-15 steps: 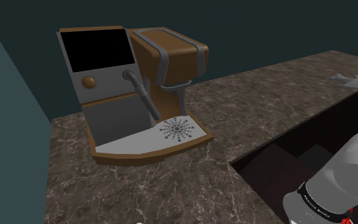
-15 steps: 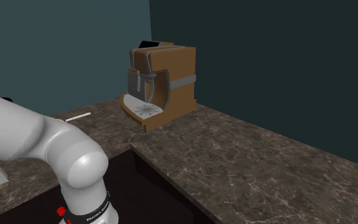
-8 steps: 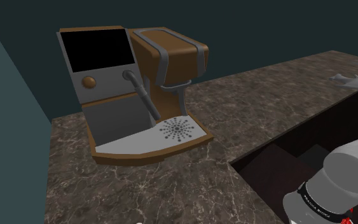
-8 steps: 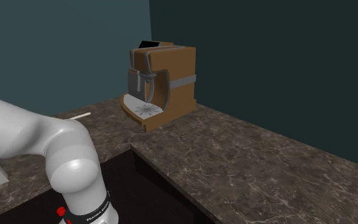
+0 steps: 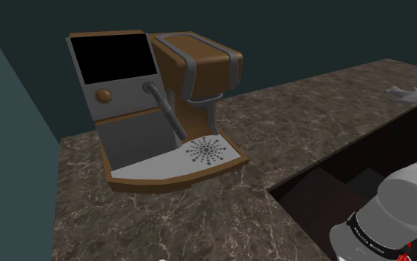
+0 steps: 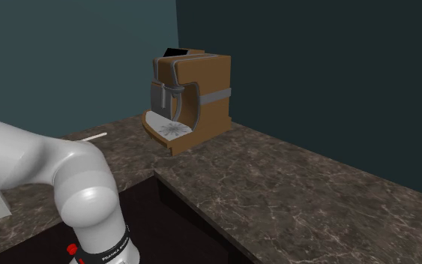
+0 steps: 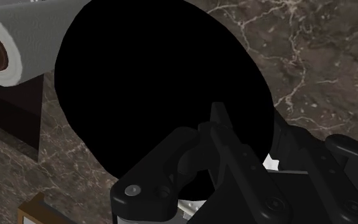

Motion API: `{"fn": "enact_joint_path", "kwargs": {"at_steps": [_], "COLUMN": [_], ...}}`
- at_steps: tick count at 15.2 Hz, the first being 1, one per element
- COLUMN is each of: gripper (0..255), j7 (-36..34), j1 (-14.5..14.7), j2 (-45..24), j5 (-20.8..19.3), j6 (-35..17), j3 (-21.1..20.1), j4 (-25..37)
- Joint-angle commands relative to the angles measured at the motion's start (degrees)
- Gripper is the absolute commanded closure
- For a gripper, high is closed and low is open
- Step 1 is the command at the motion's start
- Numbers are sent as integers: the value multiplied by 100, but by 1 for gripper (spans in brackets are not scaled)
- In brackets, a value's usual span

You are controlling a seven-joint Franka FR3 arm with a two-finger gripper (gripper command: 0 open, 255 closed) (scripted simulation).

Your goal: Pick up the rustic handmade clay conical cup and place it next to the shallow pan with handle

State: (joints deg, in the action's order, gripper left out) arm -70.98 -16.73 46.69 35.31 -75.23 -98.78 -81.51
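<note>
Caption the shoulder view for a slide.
Brown-and-grey coffee machine on a dark marbled counter, the white arm at lower right.

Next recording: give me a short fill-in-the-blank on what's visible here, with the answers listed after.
1. The coffee machine has a brown casing with ___ bands.
2. Its screen is plain ___.
3. In the wrist view, the paper roll has a ___ core.
Missing words: grey; black; brown.
</note>
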Motion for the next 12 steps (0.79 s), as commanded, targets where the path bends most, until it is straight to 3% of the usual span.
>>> {"fn": "enact_joint_path", "kwargs": {"at_steps": [1,12], "gripper": [255,255], "j7": [28,135], "j1": [76,226], "j2": [28,297], "j5": [23,270], "j6": [-131,-782], "j3": [6,-183], "j4": [-170,-821]}}
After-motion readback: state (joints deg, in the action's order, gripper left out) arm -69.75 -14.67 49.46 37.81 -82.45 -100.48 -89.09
